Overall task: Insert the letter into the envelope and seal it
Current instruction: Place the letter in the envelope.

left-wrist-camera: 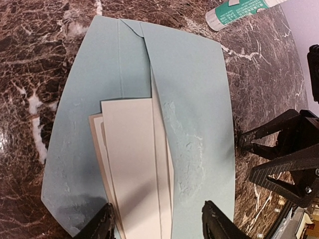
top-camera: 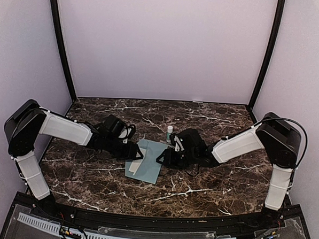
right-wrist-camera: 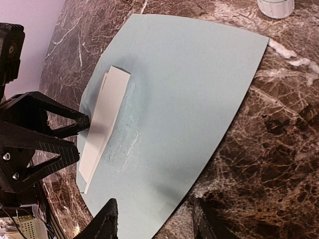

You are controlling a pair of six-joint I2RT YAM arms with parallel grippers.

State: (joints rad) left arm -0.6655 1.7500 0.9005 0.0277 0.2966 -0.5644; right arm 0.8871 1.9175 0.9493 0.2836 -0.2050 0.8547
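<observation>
The pale blue envelope [top-camera: 148, 162] lies flat on the marble table between both grippers. It also shows in the left wrist view [left-wrist-camera: 194, 99] and the right wrist view [right-wrist-camera: 189, 94]. The folded white letter [left-wrist-camera: 132, 164] lies on it, its right edge tucked under the envelope's upper layer. The letter also shows in the right wrist view [right-wrist-camera: 102, 129] and the top view [top-camera: 133, 164]. My left gripper [left-wrist-camera: 158, 224] is open, its fingers at the letter's middle. My right gripper [right-wrist-camera: 155, 221] is open, low over the envelope's other long edge.
A white-and-green glue stick [top-camera: 169, 133] stands just behind the envelope, close to the right gripper; it also shows in the left wrist view [left-wrist-camera: 239, 10]. The table [top-camera: 209, 186] is dark marble with pale walls around it.
</observation>
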